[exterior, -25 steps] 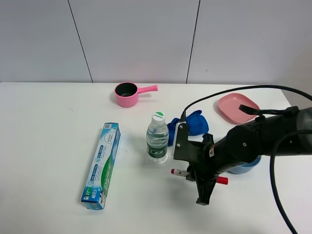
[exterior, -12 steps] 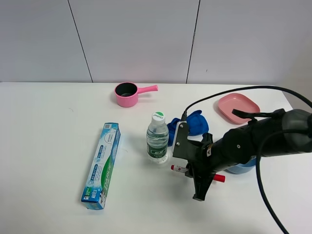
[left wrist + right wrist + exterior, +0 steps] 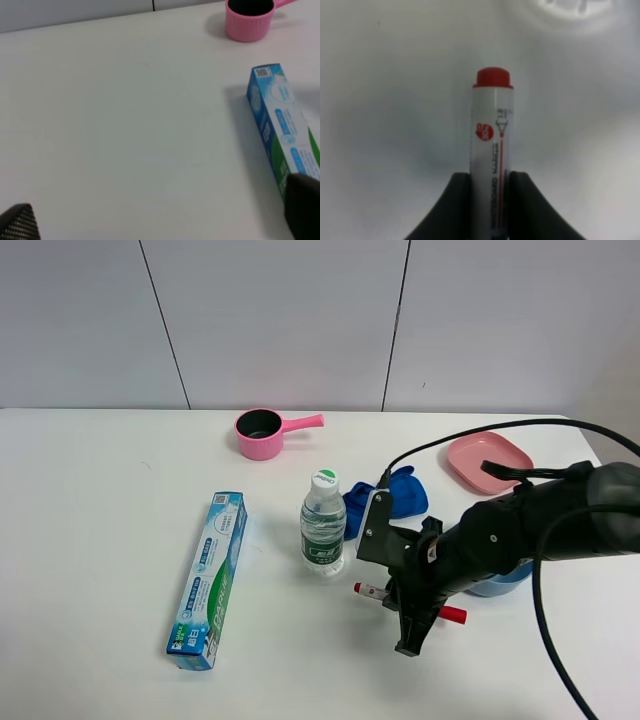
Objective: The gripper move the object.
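Pincer (image 3: 490,176) grips marker (image 3: 490,120) between bottle (image 3: 323,530) and blue bowl (image 3: 503,585)

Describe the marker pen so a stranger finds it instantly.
Start at the clear water bottle mid-table and look just right of it in the high view, where the right end effector reaches down. The marker pen is clamped in it: slim and white, red at both ends, unlike the blue-green toothpaste box.

The white table (image 3: 100,540) carries a toothpaste box (image 3: 208,580), bottle (image 3: 323,525), pink pot (image 3: 262,433), blue cloth (image 3: 405,490) and pink plate (image 3: 487,460).
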You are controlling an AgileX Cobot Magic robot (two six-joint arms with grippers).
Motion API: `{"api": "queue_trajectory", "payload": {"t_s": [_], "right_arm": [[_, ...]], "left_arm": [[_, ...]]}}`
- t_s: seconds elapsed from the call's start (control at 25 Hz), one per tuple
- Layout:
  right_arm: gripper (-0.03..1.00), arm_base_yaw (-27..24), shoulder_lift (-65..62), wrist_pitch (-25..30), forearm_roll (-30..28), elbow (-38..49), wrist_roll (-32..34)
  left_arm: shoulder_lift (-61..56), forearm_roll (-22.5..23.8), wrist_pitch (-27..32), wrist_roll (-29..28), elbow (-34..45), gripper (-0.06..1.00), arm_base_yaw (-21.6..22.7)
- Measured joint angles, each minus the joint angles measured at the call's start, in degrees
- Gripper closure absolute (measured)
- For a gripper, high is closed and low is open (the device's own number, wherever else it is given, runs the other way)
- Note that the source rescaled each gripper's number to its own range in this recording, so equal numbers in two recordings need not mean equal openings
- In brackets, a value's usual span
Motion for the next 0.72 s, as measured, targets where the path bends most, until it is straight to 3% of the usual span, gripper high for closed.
{"api": "queue_trajectory", "payload": {"t_s": [0.08, 0.28, 0.36, 0.72], "right_arm": [[0.89, 0.0, -0.1, 0.4, 0.0, 0.0, 0.9], [0.46, 0.0, -0.1, 0.6, 0.0, 0.0, 6.1], [0.36, 0.0, -0.1, 0.6, 0.0, 0.0, 7.5], [0.31, 0.0, -2.3, 1.8, 0.0, 0.0, 8.8]], "left_arm": [[0.0, 0.0, 0.0, 0.0, 0.0, -0.06, 0.0], [0.0, 0.0, 0.0, 0.0, 0.0, -0.06, 0.0], [0.0, 0.0, 0.0, 0.0, 0.0, -0.06, 0.0], [0.0, 0.0, 0.0, 0.0, 0.0, -0.06, 0.0]]}}
